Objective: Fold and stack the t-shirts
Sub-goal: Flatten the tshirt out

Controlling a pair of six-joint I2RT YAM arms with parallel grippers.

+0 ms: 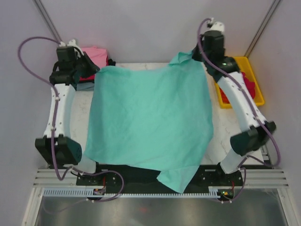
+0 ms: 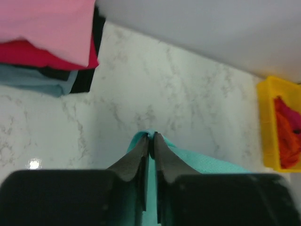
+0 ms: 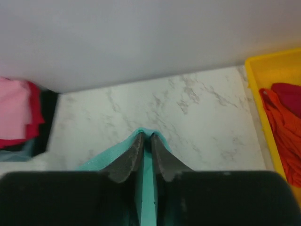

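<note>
1. The teal t-shirt (image 1: 150, 117) is spread wide over the middle of the tabletop (image 2: 164, 94). One part of it hangs over the near edge, between the two arm bases.
2. The left claw (image 2: 149, 143) is pressed together on the far left corner of the teal t-shirt, and a small fold of cloth shows between its fingers.
3. The right claw (image 3: 146, 141) is pinching the far right corner of the same shirt in the same way.
4. At the far left corner of the tabletop lies a folded pile. The pink t-shirt (image 2: 47, 23) is on top and the crimson t-shirt (image 2: 42, 54) is under it. The grey-blue t-shirt (image 2: 33, 80) and the black t-shirt (image 2: 84, 82) are at the bottom.
5. The yellow tray (image 3: 270, 66) stands at the right side of the tabletop. The red t-shirt (image 3: 289, 94) and the orange t-shirt (image 3: 282, 141) lie inside it, crumpled.
</note>
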